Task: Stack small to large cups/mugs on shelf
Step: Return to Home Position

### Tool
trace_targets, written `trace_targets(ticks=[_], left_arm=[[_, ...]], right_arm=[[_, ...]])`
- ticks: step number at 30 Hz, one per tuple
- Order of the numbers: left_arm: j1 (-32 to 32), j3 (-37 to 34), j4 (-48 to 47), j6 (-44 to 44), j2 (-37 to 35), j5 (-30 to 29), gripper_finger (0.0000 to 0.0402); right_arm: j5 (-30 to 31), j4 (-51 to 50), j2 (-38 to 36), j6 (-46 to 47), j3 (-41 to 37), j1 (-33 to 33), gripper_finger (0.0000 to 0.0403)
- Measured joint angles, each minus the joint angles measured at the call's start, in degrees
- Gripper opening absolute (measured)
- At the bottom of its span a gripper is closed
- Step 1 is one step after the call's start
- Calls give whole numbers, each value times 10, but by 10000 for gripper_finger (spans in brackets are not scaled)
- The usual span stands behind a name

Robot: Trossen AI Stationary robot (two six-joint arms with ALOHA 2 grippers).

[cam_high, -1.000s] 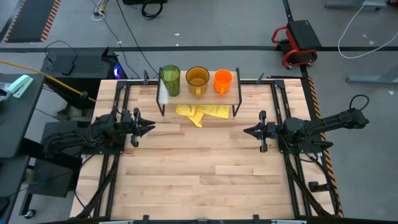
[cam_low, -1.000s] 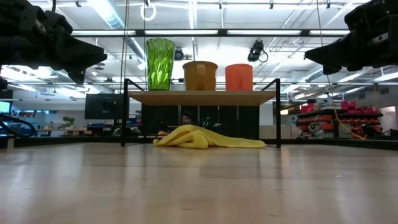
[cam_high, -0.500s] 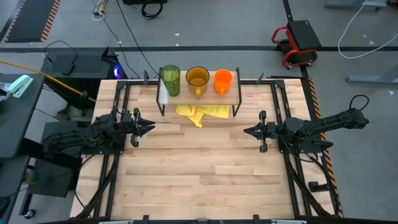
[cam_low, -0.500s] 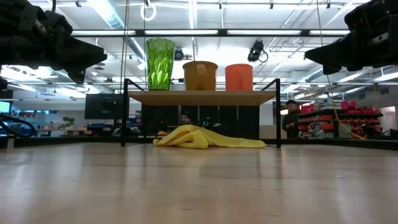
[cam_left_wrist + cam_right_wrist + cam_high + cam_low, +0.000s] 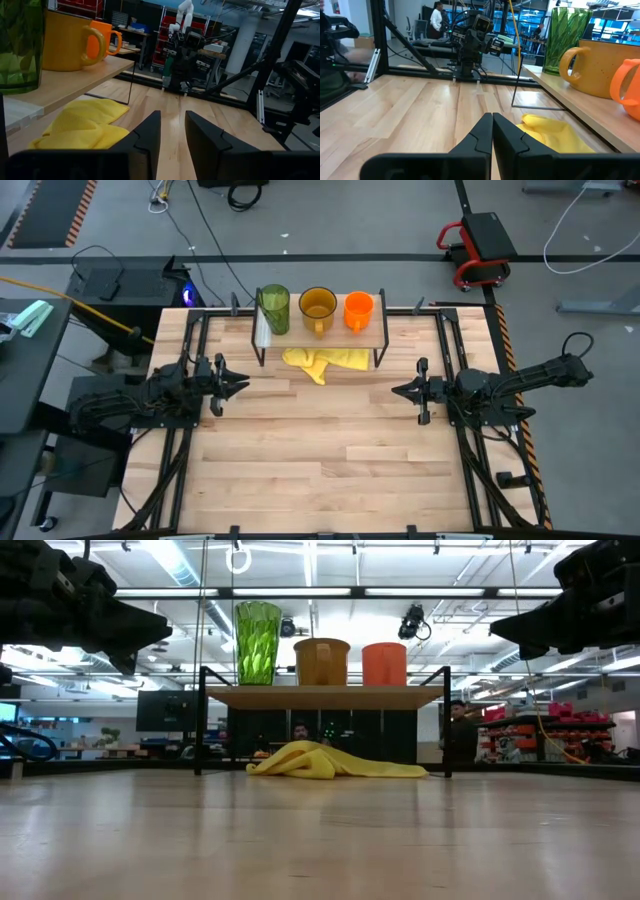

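Three cups stand upright in a row on the shelf (image 5: pixel 322 332) at the table's far side: the green tumbler (image 5: pixel 274 308) at the left end, the amber-yellow mug (image 5: pixel 318 307) in the middle, the orange mug (image 5: pixel 358 309) at the right. In the low view their bases rest on the plank (image 5: pixel 325 696). My left gripper (image 5: pixel 243 385) hovers left of the shelf, nearer the front, and is slightly open and empty (image 5: pixel 172 122). My right gripper (image 5: pixel 396 391) hovers right of the shelf, nearer the front, and is shut and empty (image 5: pixel 492 122).
A crumpled yellow cloth (image 5: pixel 325 361) lies on the table under the shelf and sticks out toward the near side. The shelf's thin black legs (image 5: pixel 446 720) stand at its ends. Bare tabletop (image 5: pixel 320 450) stretches between and in front of the arms.
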Motion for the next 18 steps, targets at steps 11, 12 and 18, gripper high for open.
trace_targets(ticks=[11,12,18], left_arm=[[0,0,0,0,0,0,90],[0,0,0,0,0,0,90],[0,0,0,0,0,0,94]], right_arm=[[0,0,0,0,0,0,18],[0,0,0,0,0,0,18],[0,0,0,0,0,0,18]])
